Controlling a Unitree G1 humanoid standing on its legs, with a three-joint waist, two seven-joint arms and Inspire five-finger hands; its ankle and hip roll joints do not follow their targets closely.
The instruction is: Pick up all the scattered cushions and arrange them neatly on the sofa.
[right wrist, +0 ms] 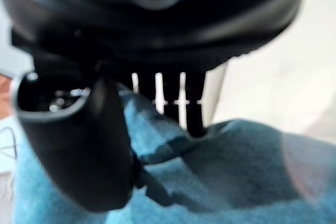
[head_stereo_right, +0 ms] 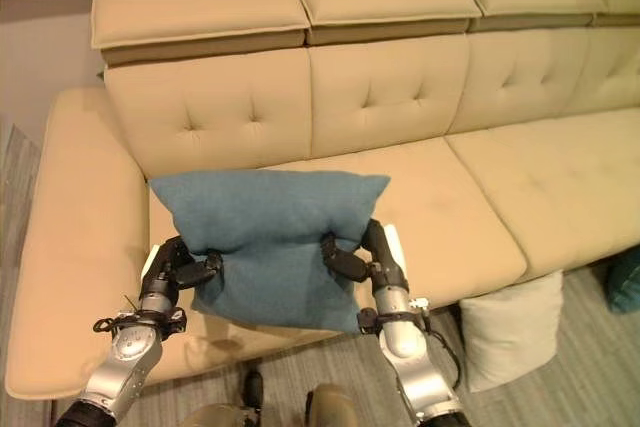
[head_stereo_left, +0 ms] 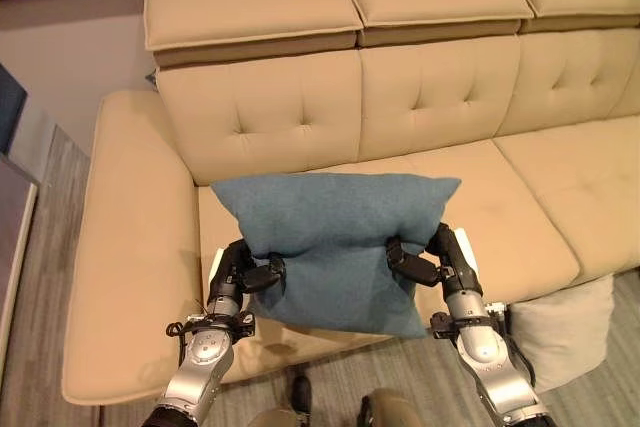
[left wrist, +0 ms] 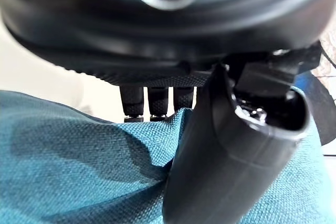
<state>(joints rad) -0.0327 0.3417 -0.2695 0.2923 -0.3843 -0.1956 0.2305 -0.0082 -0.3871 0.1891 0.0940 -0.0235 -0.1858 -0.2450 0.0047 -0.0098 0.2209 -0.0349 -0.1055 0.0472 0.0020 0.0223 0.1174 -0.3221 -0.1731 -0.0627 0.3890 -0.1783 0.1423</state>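
We are holding the blue cushion (head_stereo_left: 335, 242) over the front of the sofa (head_stereo_left: 470, 97) seat, its top half above the seat and its lower edge hanging past the front. Our left hand (head_stereo_left: 250, 272) is pinching one side edge, thumb over the cloth and fingers behind; our right hand (head_stereo_left: 425, 259) is gripping the other side likewise. Both pinches are taking only bunched fabric, so we judge the cushion could be slipping free if we swing it. Letting go here may tip it onto the floor, where a white cushion (head_stereo_left: 565, 332) is leaning against the sofa front.
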